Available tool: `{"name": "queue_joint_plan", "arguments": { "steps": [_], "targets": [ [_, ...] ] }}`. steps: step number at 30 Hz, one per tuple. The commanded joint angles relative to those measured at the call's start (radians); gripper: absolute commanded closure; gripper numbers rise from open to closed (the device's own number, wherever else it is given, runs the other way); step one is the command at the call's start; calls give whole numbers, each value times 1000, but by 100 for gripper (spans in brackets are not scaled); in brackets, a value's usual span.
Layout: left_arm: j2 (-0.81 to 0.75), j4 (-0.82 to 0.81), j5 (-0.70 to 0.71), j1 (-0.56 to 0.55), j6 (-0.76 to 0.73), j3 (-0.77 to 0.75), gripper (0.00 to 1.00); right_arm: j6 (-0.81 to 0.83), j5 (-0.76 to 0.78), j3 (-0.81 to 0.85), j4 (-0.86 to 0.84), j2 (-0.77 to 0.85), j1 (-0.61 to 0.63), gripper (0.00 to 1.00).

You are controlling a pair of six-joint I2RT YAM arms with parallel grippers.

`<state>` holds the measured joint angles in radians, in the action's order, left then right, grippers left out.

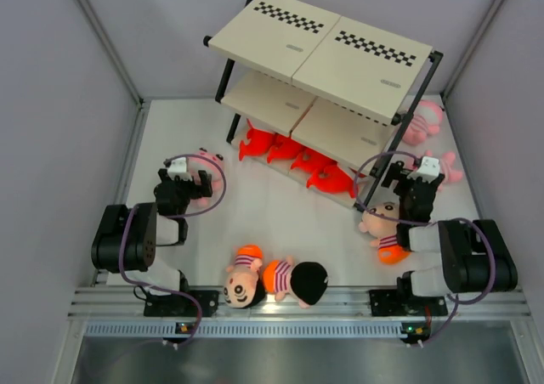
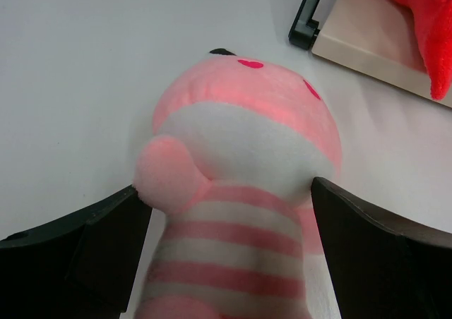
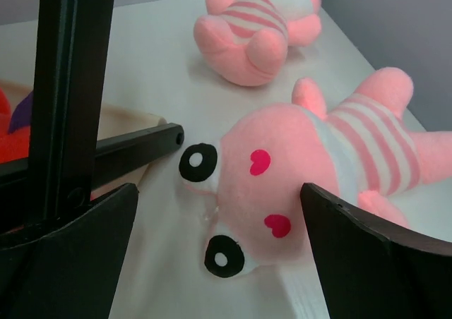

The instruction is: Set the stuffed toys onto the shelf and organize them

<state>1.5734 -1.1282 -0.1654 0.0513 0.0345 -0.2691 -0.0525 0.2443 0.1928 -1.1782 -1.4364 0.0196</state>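
Shelf (image 1: 323,53), upper centre, red plush toys (image 1: 331,178) on lowest board. Two boy dolls (image 1: 246,286), bottom centre. Pink plush animals (image 1: 421,122), right edge.

Even, bright overhead light washes the white surface (image 1: 255,223), casting soft shadows under the shelf (image 1: 323,53); up close, the pink plush animal (image 2: 240,142) and dark jaws blur.

pink plush animal (image 2: 240,157): soft cloth with a short fuzzy pile, matt.
shelf frame (image 3: 70,86): black metal, smooth, faintly glossy.
shelf boards (image 1: 319,53): cream, smooth, matt; the material cannot be told.
table (image 1: 255,223): white, smooth, matt.
left gripper fingers (image 2: 381,255): black, hard, plastic-looking, matt.
red toys (image 1: 297,159), at 12 o'clock from the table's middle: plush cloth, matt.
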Motion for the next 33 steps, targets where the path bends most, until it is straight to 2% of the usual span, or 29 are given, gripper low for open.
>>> {"name": "queue_joint_plan", "arguments": {
  "steps": [1,6,7,9,10,12,14,15,16,17,19,21,22,23,24,26,29,33],
  "targets": [
    [5,-25,7,-4,-4,-22,2,-41,109,31,96,137,13,1],
    [5,-25,9,-4,-4,-22,1,-118,194,101,392,436,6,1],
    [5,-25,9,-4,-4,-22,1,-156,217,134,563,467,5,1],
    [4,-25,9,-5,-4,-22,1,-203,246,245,731,526,3,1],
    [4,-25,9,-4,-4,-21,1,-245,269,285,902,537,2,1],
    [-41,-7,-5,-4,-4,-31,1,-277,289,397,1042,550,0,0],
    [-167,311,-5,-1,-5,-138,1,-314,311,500,1220,550,-1,1],
    [-202,443,-26,1,-25,-262,1,-323,311,526,1259,553,-1,1],
    [-226,663,-37,1,-82,-321,2,-336,311,551,1294,551,-3,1],
    [-258,758,-39,2,-131,-376,2,-345,312,588,1357,553,-1,0],
    [-276,946,-55,1,-165,-519,2,-375,314,609,1399,568,-3,0],
    [-283,1237,-104,1,-238,-640,2,-389,305,619,1421,599,-3,1],
    [-279,1318,-155,2,-258,-674,2,-394,288,619,1419,611,-3,0],
    [-274,1472,-176,1,-301,-702,2,-395,277,619,1418,622,-3,1],
    [-251,1533,-192,1,-323,-746,2,-395,268,619,1413,640,-3,1],
    [-221,1603,-128,1,-358,-769,2,-392,240,623,1414,656,-3,1],
    [-135,1613,67,1,-427,-766,3,-376,185,649,1421,677,-1,1],
    [-87,1642,106,12,-479,-751,9,-342,116,692,1468,677,-3,1]
  ]
}}
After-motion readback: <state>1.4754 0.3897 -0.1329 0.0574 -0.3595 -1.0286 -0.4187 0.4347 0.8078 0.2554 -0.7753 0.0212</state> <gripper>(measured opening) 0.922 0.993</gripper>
